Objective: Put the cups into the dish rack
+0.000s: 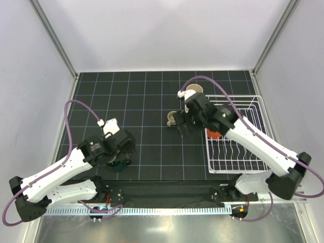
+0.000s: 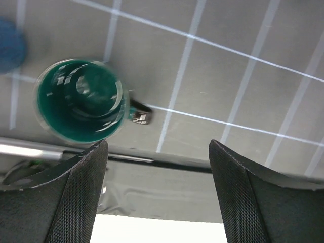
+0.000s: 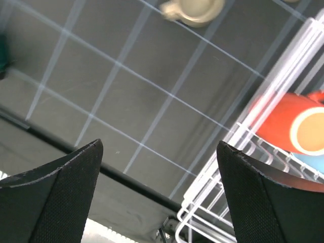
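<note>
A dark teal mug (image 2: 78, 101) stands upright on the black gridded mat (image 2: 228, 76), just off my left gripper's (image 2: 158, 147) left fingertip and outside the open jaws. In the top view that mug (image 1: 119, 164) sits near the mat's front edge under my left gripper (image 1: 124, 152). An orange cup (image 3: 286, 124) lies inside the white wire dish rack (image 3: 263, 96), with something light blue (image 3: 310, 163) beside it. My right gripper (image 3: 160, 146) hangs open and empty over the mat left of the rack. A small taupe mug (image 1: 172, 120) stands by my right gripper (image 1: 184, 130). The beige tumbler (image 1: 194, 89) is behind it.
A blurred blue shape (image 2: 10, 45) shows at the left edge of the left wrist view. The rack (image 1: 235, 152) fills the mat's right side. Grey walls close in the back and both sides. The mat's front edge and a metal rail (image 1: 152, 208) lie near the arm bases.
</note>
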